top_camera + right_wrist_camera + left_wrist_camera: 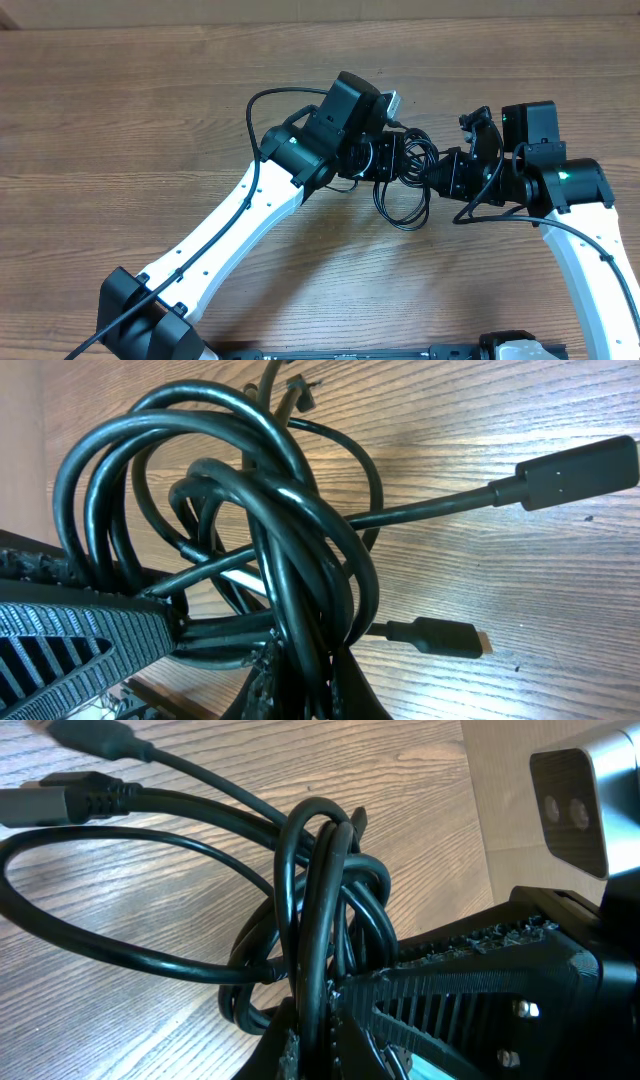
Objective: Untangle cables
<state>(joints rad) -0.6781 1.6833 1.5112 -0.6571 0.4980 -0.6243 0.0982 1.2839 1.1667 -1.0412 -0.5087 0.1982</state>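
Blurred plug (88, 734) cut by top edge, cables (418, 158) partly hidden behind left pincer (392, 162)

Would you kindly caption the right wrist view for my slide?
Right jaws closed on the knotted black cables, two plug ends trailing over the wooden table.

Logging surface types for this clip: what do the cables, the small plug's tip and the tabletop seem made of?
Cables: black rubbery or plastic jacket, smooth with slight sheen; highlights run along the bends. Small plug: matte black moulded body, tip pale and shiny, likely metal. Tabletop: brown wood grain, matte; solid wood or laminate cannot be told.
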